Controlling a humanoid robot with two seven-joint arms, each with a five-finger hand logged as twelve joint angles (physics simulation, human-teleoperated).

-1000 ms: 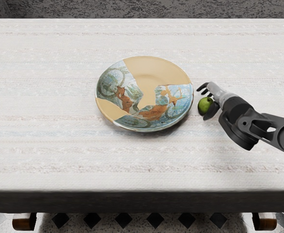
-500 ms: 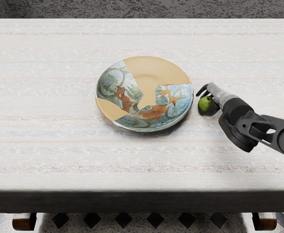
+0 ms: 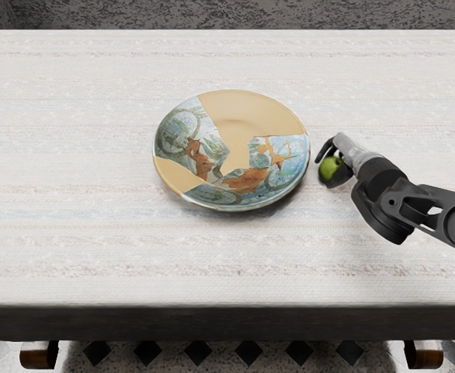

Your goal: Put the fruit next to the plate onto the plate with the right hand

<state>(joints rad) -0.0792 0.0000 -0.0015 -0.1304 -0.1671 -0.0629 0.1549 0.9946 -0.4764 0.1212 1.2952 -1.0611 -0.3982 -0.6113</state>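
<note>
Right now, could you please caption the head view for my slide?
Right robot hand curled around a green fruit beside the patterned plate on the table.

Pale striped tabletop (image 3: pixel 95 217), wooden table feet (image 3: pixel 39 356), floor with dark diamonds (image 3: pixel 247 351)

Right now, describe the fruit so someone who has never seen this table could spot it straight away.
Start at the long pale table, then find the patterned plate near its middle. Just off the plate's right rim is the small green fruit, with the dark fingers of the right hand curled around it. It is the only round, green thing there.
</note>
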